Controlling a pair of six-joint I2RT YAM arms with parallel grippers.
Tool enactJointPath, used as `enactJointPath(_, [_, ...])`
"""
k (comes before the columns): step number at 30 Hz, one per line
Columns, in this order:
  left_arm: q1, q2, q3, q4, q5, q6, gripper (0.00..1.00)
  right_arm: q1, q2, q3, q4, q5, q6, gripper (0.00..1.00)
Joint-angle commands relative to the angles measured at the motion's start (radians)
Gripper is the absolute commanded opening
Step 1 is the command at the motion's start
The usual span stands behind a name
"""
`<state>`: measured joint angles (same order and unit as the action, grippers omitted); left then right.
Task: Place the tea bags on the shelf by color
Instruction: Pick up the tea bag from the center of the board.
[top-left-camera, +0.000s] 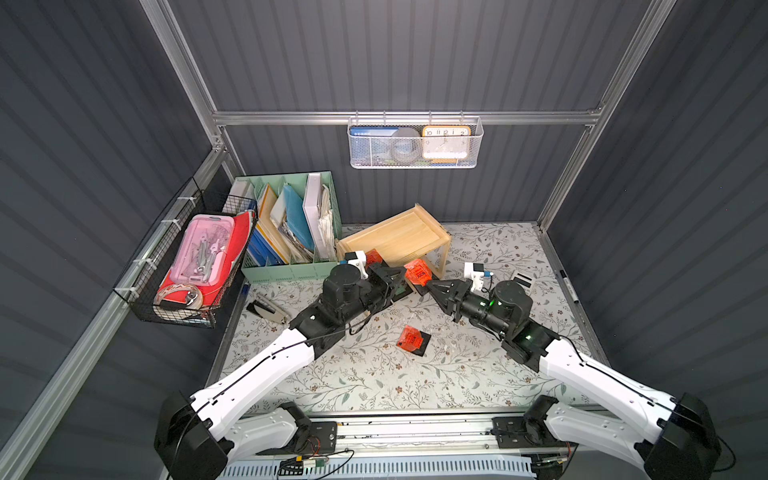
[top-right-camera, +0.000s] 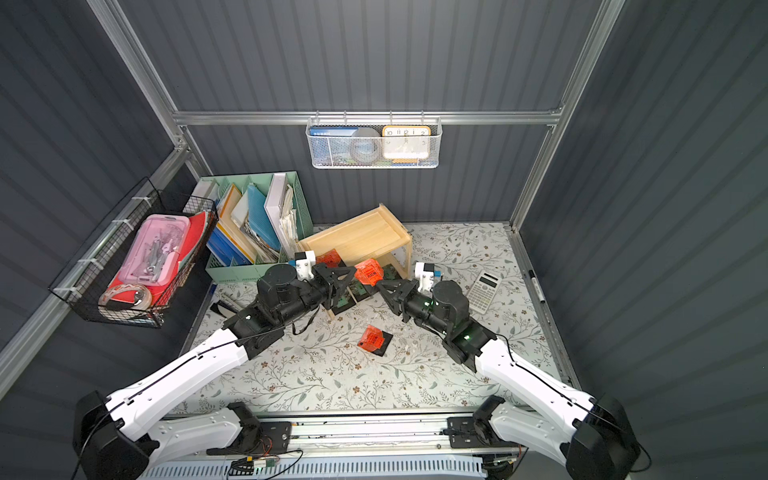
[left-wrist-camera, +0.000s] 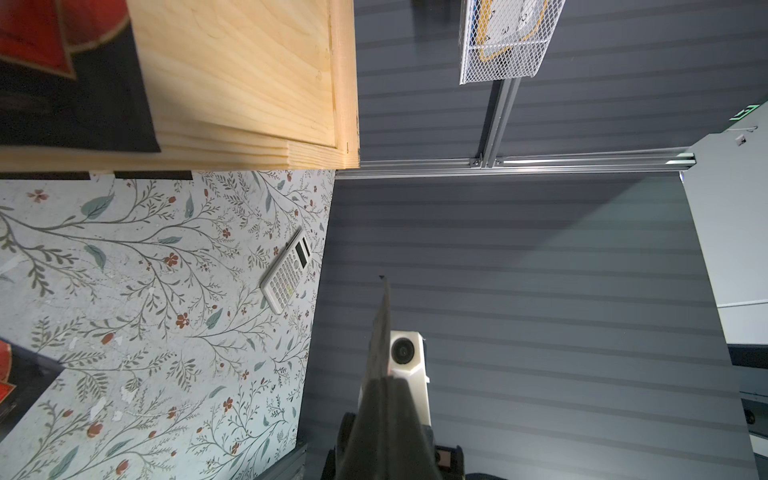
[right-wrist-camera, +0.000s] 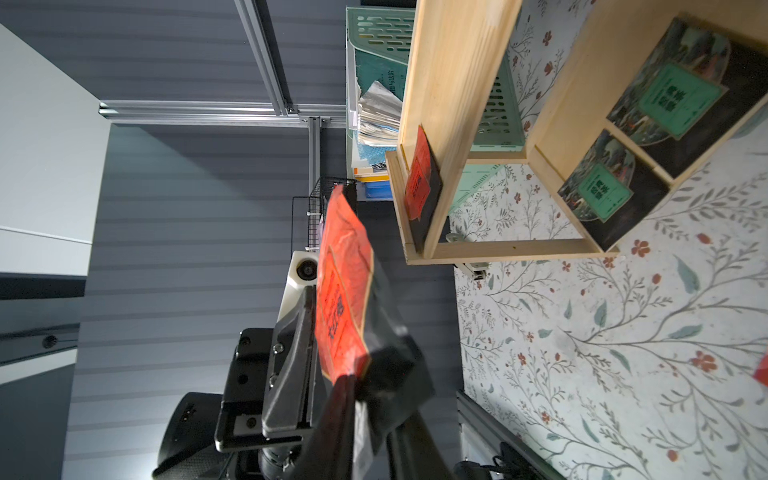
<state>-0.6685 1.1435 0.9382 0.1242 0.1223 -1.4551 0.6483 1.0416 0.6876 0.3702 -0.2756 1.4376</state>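
Note:
An orange-red tea bag (top-left-camera: 419, 271) (top-right-camera: 368, 270) (right-wrist-camera: 345, 282) hangs in the air in front of the wooden shelf (top-left-camera: 399, 237) (top-right-camera: 357, 237). My left gripper (top-left-camera: 405, 279) (left-wrist-camera: 384, 382) is shut on it, and it shows edge-on (left-wrist-camera: 381, 324) in the left wrist view. From the other side my right gripper (top-left-camera: 428, 284) (right-wrist-camera: 365, 399) is closing on its black lower corner. A second orange-red tea bag (top-left-camera: 373, 257) lies on the shelf's top board, a third (top-left-camera: 411, 338) on the table. Green-labelled tea bags (right-wrist-camera: 673, 91) (right-wrist-camera: 602, 187) lie on the lower board.
A mint-green file organizer (top-left-camera: 251, 188) stands left of the shelf, with a black wire basket (top-left-camera: 187, 266) beyond it. To the right of the shelf a calculator (top-right-camera: 484, 291) lies flat, and a marker (top-left-camera: 567, 286) near the right edge. A white mesh basket (top-left-camera: 411, 143) hangs on the back wall.

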Motion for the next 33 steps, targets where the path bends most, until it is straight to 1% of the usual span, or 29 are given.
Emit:
enactJointPath(1, [0.002,-0.022,-0.021,0.015,-0.009,-0.007,0.00,-0.007,0.002,0.032,0.036,0.000,-0.004,0.12])
enactJointPath(7, [0.002,-0.031,-0.022,-0.005,-0.023,-0.007,0.00,-0.014,-0.002,0.037,0.033,-0.004,-0.005,0.00])
enactJointPath(10, [0.004,-0.028,-0.008,-0.031,-0.018,-0.002,0.26,-0.021,0.000,0.046,0.021,-0.012,-0.010,0.00])
enactJointPath(11, [0.006,-0.028,0.000,-0.045,-0.019,0.005,0.38,-0.024,0.000,0.051,0.013,-0.013,-0.015,0.00])
enactJointPath(12, [0.007,-0.027,0.012,-0.066,-0.022,0.013,0.47,-0.025,0.000,0.059,0.001,-0.017,-0.020,0.00])
enactJointPath(15, [0.012,-0.035,0.050,-0.136,-0.042,0.046,0.67,-0.035,0.000,0.091,-0.060,-0.028,-0.048,0.00])
enactJointPath(17, [0.015,-0.047,0.075,-0.190,-0.065,0.069,0.76,-0.041,-0.001,0.116,-0.105,-0.031,-0.076,0.00])
enactJointPath(22, [0.019,-0.066,0.148,-0.382,-0.131,0.116,0.91,-0.053,-0.003,0.188,-0.242,-0.003,-0.151,0.00])
enactJointPath(25, [0.018,-0.075,0.178,-0.459,-0.165,0.138,1.00,-0.055,0.023,0.248,-0.313,0.007,-0.204,0.00])
enactJointPath(29, [0.018,-0.089,0.210,-0.568,-0.220,0.170,1.00,-0.055,0.099,0.358,-0.396,-0.019,-0.291,0.00])
enactJointPath(33, [0.018,-0.109,0.225,-0.644,-0.264,0.175,1.00,-0.056,0.157,0.418,-0.414,-0.013,-0.303,0.00])
